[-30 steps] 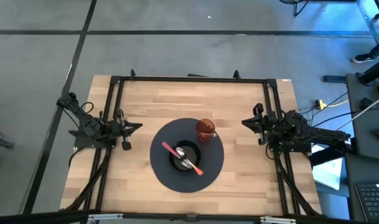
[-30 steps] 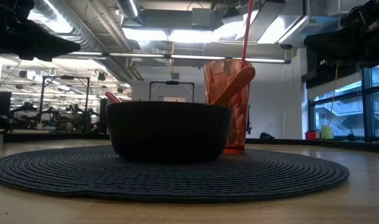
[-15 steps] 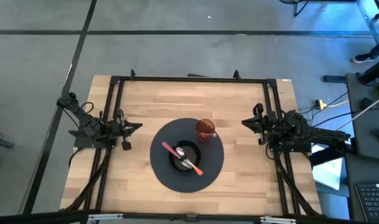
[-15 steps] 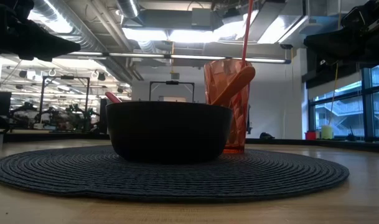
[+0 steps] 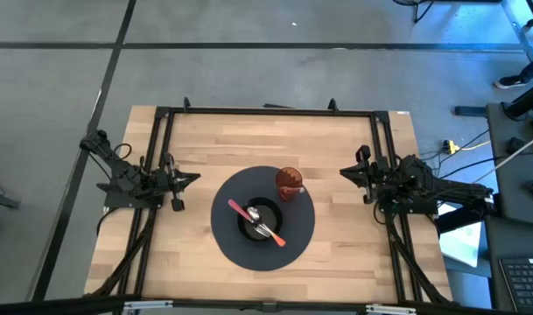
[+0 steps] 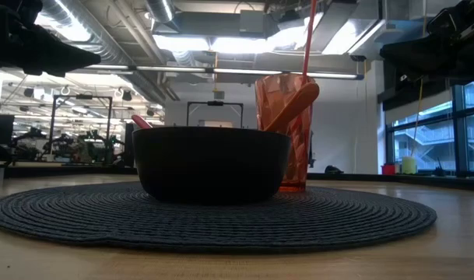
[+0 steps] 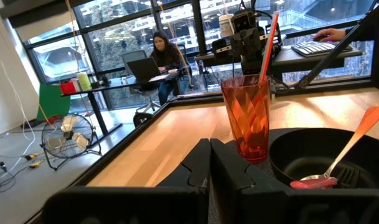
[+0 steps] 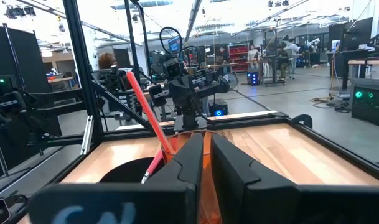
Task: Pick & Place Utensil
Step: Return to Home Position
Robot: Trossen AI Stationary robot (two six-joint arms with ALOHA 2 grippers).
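A black bowl (image 5: 259, 224) stands in the middle of a round dark placemat (image 5: 235, 249). Two utensils lie in the bowl. One has a pink handle (image 5: 237, 208) resting on the rim toward the left. The other is a silver one with an orange handle (image 7: 362, 126) leaning on the rim toward the near right. Behind the bowl, an orange cup (image 5: 289, 181) with a red straw (image 6: 307, 35) stands on the mat. My left gripper (image 5: 193, 178) hovers shut at the table's left. My right gripper (image 5: 343, 172) hovers shut at the table's right. Both point level toward the middle and hold nothing.
A black frame (image 5: 266, 111) runs around the wooden table top (image 5: 213, 140). Bare wood lies between each gripper and the mat. Beyond the table, the wrist views show desks, other robot rigs and a seated person (image 7: 166, 57).
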